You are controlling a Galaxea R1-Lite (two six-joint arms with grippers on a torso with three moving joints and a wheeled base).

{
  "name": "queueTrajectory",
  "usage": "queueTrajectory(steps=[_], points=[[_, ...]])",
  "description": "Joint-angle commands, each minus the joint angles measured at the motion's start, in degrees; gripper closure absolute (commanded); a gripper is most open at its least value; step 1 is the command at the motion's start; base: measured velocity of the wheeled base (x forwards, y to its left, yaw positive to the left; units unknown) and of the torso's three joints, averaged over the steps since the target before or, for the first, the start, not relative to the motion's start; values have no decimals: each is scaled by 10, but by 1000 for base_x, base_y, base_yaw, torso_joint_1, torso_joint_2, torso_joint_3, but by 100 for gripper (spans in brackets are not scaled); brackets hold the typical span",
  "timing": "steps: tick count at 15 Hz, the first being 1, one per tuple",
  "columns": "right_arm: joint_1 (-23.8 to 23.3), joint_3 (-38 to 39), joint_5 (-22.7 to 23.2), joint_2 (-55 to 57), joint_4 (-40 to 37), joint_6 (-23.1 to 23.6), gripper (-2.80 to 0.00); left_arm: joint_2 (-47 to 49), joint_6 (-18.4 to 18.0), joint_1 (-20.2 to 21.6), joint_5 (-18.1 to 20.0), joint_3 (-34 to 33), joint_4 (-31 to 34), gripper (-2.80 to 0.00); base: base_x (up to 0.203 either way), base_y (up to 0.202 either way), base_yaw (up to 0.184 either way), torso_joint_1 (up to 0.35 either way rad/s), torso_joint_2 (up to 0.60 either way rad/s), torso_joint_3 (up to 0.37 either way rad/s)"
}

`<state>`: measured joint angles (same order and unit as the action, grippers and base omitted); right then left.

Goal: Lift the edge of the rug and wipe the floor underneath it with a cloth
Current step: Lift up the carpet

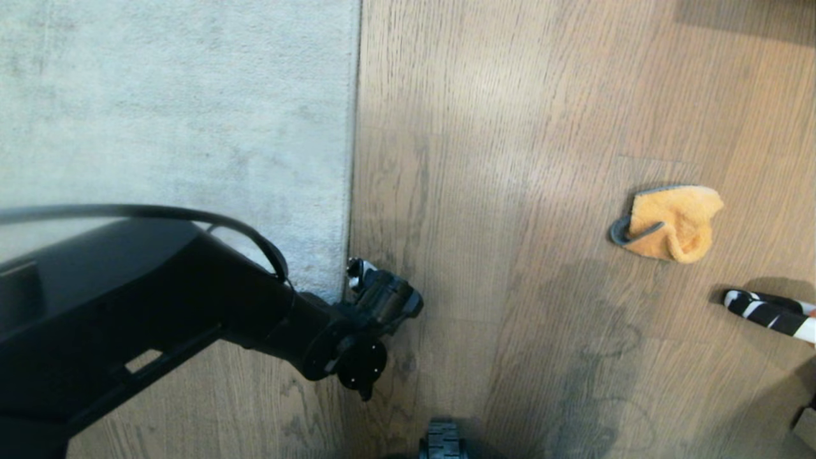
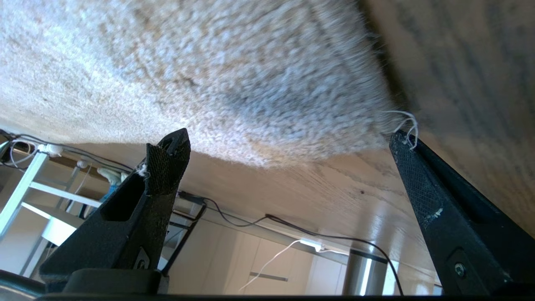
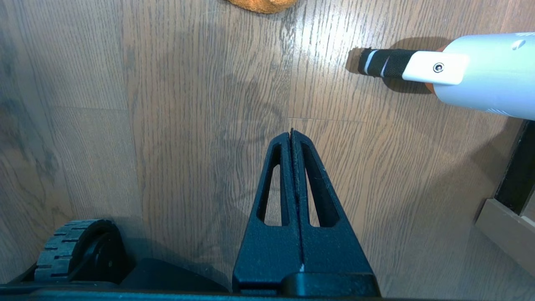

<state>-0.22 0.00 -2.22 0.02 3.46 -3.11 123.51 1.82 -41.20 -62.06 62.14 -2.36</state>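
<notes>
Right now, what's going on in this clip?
The robot's left tool is down at the rug edge, by the near corner, open wide with one finger over the pile and the other over the floor; it has not closed on the rug, which lies flat. The orange cloth sits untouched on the planks off to the right. The right tool hangs shut above bare floor. A black-and-white striped handle lies near the cloth.

striped black-white handle (image 1: 771, 313) lying flat | white-grey tool body (image 3: 489, 77) attached | cables (image 2: 317, 234) | white frame (image 2: 23, 184)
</notes>
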Motion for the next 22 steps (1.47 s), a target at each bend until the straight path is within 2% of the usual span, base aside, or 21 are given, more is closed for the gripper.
queueTrajectory(steps=[1,5,9,12,15,20,22], points=[[0,0,0,0,0,0,0,13,1,-6,-3,17,-4,-280,0,0,0,0,0,0],[0,0,0,0,0,-1,0,23,1,-8,-3,39,-3,-280,0,0,0,0,0,0],[0,0,0,0,1,0,0,17,0,-7,-18,22,0,-280,0,0,0,0,0,0],[0,0,0,0,0,-1,0,-1,-21,0,-21,-7,-1,-280,0,0,0,0,0,0],[0,0,0,0,0,0,0,-15,-23,10,-23,-30,-1,-280,0,0,0,0,0,0],[0,0,0,0,1,0,0,-30,-27,27,-24,-35,1,-280,0,0,0,0,0,0],[0,0,0,0,0,0,0,-40,-52,39,-24,-36,-1,-280,0,0,0,0,0,0]])
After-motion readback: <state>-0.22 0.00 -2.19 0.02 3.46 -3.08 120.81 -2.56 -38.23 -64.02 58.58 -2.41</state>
